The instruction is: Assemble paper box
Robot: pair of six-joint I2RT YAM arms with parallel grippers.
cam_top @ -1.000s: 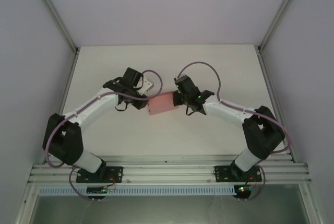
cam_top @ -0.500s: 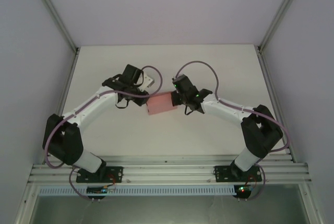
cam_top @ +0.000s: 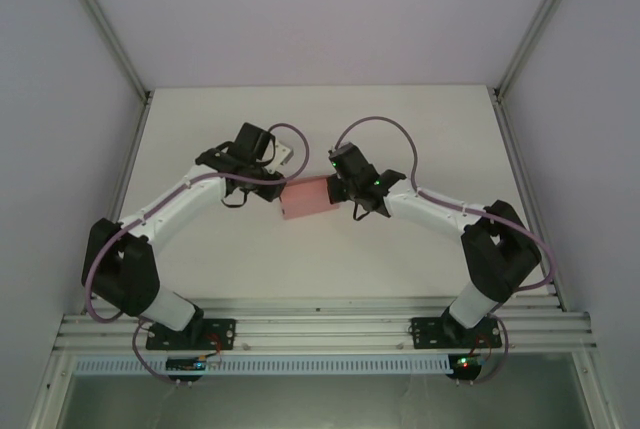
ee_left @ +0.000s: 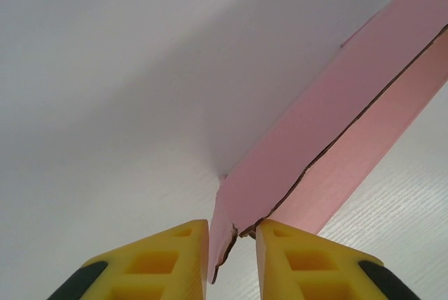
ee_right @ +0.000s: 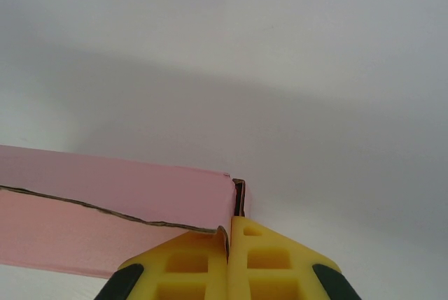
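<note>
Since a second ago the right jaws have edged slightly left and the left wrist has turned a little. The pink, thin-card paper box (cam_top: 308, 198) has barely shifted. It lies over the middle of the white tabletop (cam_top: 430, 129), a flattish rectangle between the two arms. The wrist views add a dark, ragged cut seam along its side. The right jaws are clenched on one corner edge. The left jaws stand a slit apart around another corner, and I cannot tell whether they pinch it.
</note>
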